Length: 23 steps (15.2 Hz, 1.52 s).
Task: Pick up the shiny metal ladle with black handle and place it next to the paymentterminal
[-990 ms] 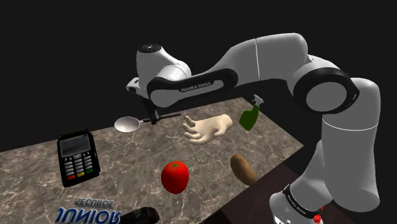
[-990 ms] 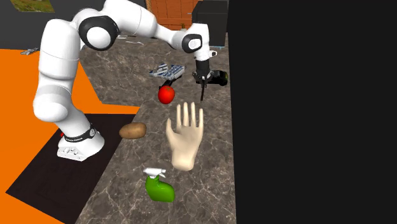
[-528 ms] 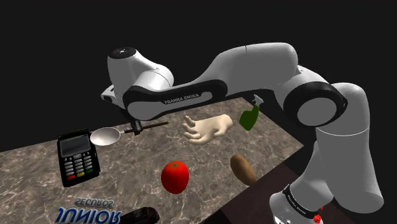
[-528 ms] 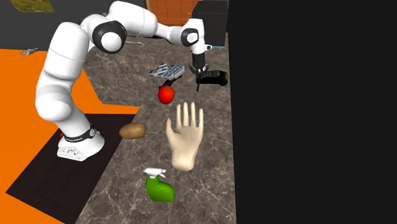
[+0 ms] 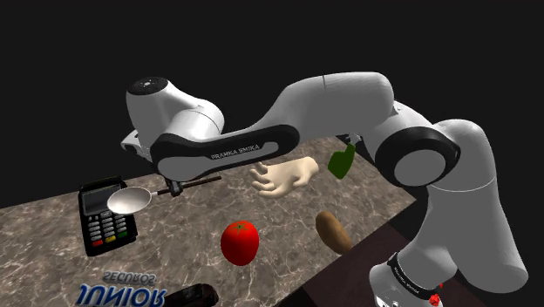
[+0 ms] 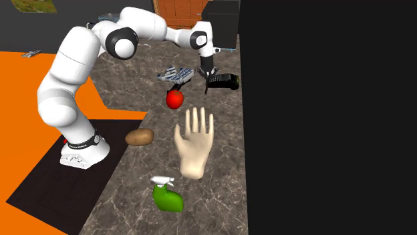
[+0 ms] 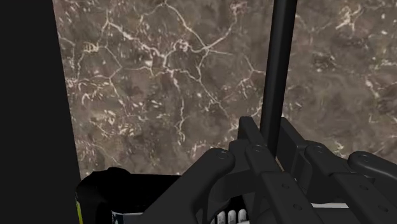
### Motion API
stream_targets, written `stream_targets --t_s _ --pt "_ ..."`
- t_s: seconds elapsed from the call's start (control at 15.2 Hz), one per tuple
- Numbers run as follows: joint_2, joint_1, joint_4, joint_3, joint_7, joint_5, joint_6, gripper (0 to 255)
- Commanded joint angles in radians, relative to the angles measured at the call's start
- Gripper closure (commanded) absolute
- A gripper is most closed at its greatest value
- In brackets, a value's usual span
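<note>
The ladle (image 5: 128, 200) has a shiny metal bowl and a thin black handle (image 7: 278, 70). It hangs roughly level above the marble counter (image 5: 288, 227). My gripper (image 5: 174, 186) is shut on the handle near the bowel end; in the wrist view my gripper (image 7: 270, 137) clasps the black rod between both fingers. The black payment terminal (image 5: 106, 215) lies flat with red, yellow and green keys. The ladle's bowl hovers over its far right corner. In the second exterior view my gripper (image 6: 205, 72) hangs just beside the terminal (image 6: 222, 81). Part of the terminal (image 7: 121, 197) shows beneath the fingers.
On the counter lie a red tomato (image 5: 239, 242), a potato (image 5: 332, 231), a pale hand model (image 5: 283, 177) and a green spray bottle (image 5: 342, 161). A "JUNIOR" booklet (image 5: 118, 295) and a dark object (image 5: 187, 296) sit near the front edge. Black area lies beyond the counter's far edge.
The arm has swung toward the shoulder view's left and slightly down, carrying the ladle. The bowl went from above bare counter to over the terminal's corner.
</note>
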Motion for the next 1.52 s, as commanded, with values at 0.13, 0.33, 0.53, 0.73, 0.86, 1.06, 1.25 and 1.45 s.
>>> stream_targets --t_s 0.13,0.33,0.53,0.73,0.86,1.06,1.25,1.45 --pt "0.025 0.002 -0.012 -0.002 0.008 -0.004 0.037 255" --pt "0.044 0.002 -0.022 -0.004 0.013 -0.007 0.065 255" --pt "0.064 0.002 -0.028 -0.006 0.018 -0.01 0.091 255" --pt "0.086 0.003 -0.031 -0.008 0.023 -0.013 0.116 255" --pt "0.102 0.004 -0.032 -0.01 0.026 -0.016 0.132 255" --pt "0.126 0.005 -0.032 -0.012 0.03 -0.018 0.156 255" --pt "0.158 0.006 -0.027 -0.015 0.035 -0.022 0.182 255" --pt "0.158 0.006 -0.027 -0.015 0.035 -0.022 0.182 255"
